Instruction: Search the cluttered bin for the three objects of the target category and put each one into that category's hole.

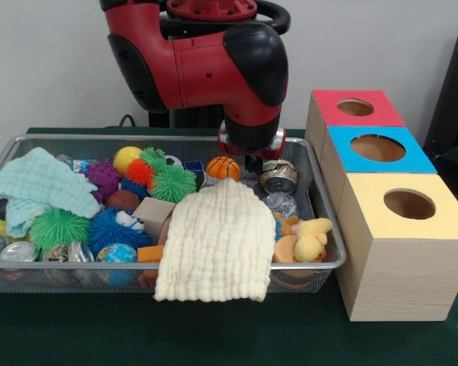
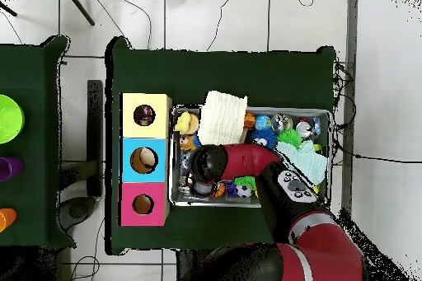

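Observation:
The wire mesh bin (image 1: 324, 266) stands on the green table, full of clutter; in the overhead view its rim (image 2: 330, 142) shows at the right. My gripper (image 1: 253, 163) hangs low over the bin's right rear part, beside a silver can (image 1: 278, 177); I cannot tell its state. In the overhead view the arm's wrist (image 2: 208, 163) hides it. No small ruffled printed fabric piece shows; they are hidden or covered. The yellow-topped box's hole (image 1: 409, 203) is right of the bin, nearest the camera, and also shows in the overhead view (image 2: 145, 115).
A large cream waffle cloth (image 1: 214, 240) drapes over the bin's front rim. A mint-green cloth (image 1: 38, 191) lies at its left. Spiky balls, a small basketball (image 1: 224, 167) and a yellow plush duck (image 1: 311, 238) fill the bin. The blue-topped box (image 1: 378, 147) and the red-topped box (image 1: 356, 107) stand behind the yellow one.

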Robot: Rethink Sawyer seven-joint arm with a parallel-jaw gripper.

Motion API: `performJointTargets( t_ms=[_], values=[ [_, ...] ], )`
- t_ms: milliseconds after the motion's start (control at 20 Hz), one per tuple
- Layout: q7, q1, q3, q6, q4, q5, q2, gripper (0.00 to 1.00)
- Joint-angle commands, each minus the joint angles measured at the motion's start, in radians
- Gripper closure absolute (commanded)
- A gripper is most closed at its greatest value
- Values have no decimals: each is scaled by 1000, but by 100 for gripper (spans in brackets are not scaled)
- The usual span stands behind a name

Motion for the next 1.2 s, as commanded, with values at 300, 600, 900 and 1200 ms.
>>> performJointTargets(
  t_ms=[300,600,900,1200],
  values=[
    [159,66,-60,81,-108,113,6,100],
    [139,85,-86,71,-106,143,6,100],
    [127,95,-102,58,-98,161,4,100],
    [114,105,-117,51,-98,179,6,100]
  ],
)
